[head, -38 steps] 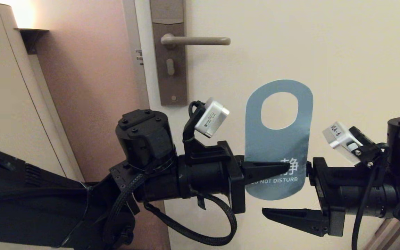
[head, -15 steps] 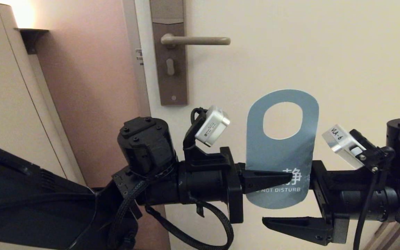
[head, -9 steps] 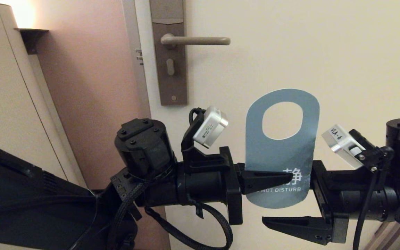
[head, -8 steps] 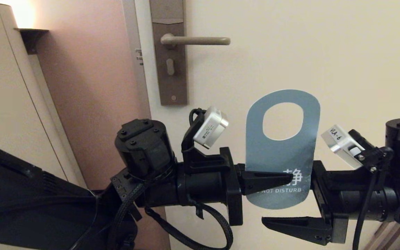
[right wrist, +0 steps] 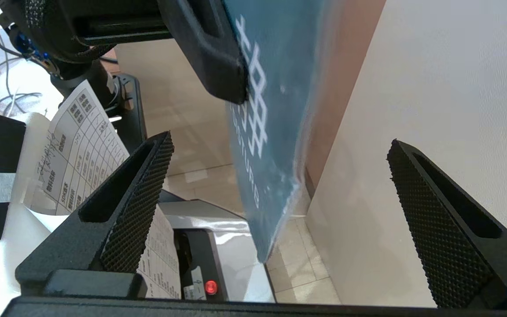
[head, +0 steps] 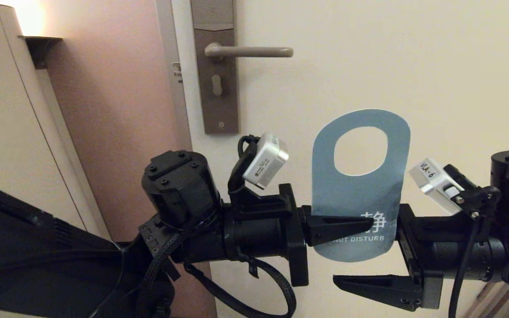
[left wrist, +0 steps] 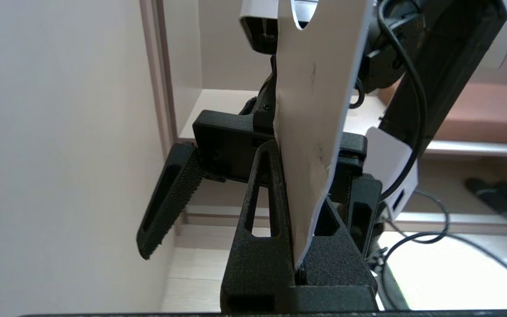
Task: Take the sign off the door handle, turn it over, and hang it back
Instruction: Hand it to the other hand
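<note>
Cream door panel fills the background, with a pinkish wall past its handle-side edge.

Your left tool is clamped shut on the sign, gripping its lower part from the left side. In the left wrist view the card runs edge-on down between the closed fingers, plain white face showing.

Your right tool stands fully open and holds nothing. One finger lies just below the card's bottom edge; the other is hidden behind the card. In the right wrist view the sign's lower corner hangs in the gap between the two knurled pads, touching neither.

Sign: flat, blue-grey face toward you, rounded ends, oval hole at top, held upright and free of the door. Readable: a white Chinese character and "NOT DISTURB"; the start of the line is covered by the left tool's finger.

Door handle: slim beige lever, horizontal, bare, on a tall brown backplate with keyhole. It sits up and to the left of the sign, well apart, with open door surface between.

Label on the right wrist camera reads "VLA-6".
</note>
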You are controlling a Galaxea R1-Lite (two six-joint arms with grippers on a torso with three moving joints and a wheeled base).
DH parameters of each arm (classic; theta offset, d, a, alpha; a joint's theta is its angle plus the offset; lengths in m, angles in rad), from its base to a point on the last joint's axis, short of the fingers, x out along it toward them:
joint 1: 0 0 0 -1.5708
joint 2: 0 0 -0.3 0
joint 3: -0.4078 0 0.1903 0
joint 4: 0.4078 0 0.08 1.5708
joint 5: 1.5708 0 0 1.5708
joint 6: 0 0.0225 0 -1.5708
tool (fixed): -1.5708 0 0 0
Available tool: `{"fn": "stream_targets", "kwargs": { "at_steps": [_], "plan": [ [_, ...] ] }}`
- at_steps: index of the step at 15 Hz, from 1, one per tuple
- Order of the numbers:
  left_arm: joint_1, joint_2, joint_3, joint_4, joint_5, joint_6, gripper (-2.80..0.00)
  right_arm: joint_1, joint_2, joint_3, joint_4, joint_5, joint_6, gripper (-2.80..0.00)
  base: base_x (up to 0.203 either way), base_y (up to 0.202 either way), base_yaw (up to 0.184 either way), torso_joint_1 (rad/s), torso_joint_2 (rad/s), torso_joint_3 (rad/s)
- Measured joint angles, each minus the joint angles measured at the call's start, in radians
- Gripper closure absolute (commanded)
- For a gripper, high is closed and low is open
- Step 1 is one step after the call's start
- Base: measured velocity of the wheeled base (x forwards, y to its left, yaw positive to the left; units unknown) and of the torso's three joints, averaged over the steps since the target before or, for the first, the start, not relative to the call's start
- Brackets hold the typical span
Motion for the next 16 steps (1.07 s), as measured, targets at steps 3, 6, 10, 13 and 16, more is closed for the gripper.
{"fn": "stream_targets", "kwargs": {
  "at_steps": [3,6,10,13,16],
  "plan": [
    [-0.004,0.000,0.016,0.001,0.000,0.009,0.00,-0.001,0.000,0.001,0.000,0.000,0.000,-2.80,0.000,0.000,0.000,0.000,0.00,0.000],
    [-0.004,0.000,0.022,0.001,0.000,0.007,0.00,-0.001,0.000,0.004,0.000,0.001,0.000,-2.80,0.000,0.000,0.000,0.000,0.00,0.000],
    [-0.005,0.000,0.023,0.001,0.000,0.006,0.00,-0.001,0.011,0.008,-0.048,0.003,0.005,0.00,0.000,0.000,0.000,0.000,0.00,0.000],
    [-0.004,0.002,0.023,0.001,0.000,0.003,0.00,0.000,0.022,0.006,-0.052,0.003,0.012,0.00,0.000,0.000,0.000,0.000,0.00,0.000],
    [-0.004,0.005,0.023,0.001,0.003,0.002,0.00,0.000,0.031,0.005,-0.051,0.006,0.012,0.00,0.000,0.000,0.000,0.000,0.00,0.000]
  ]
}}
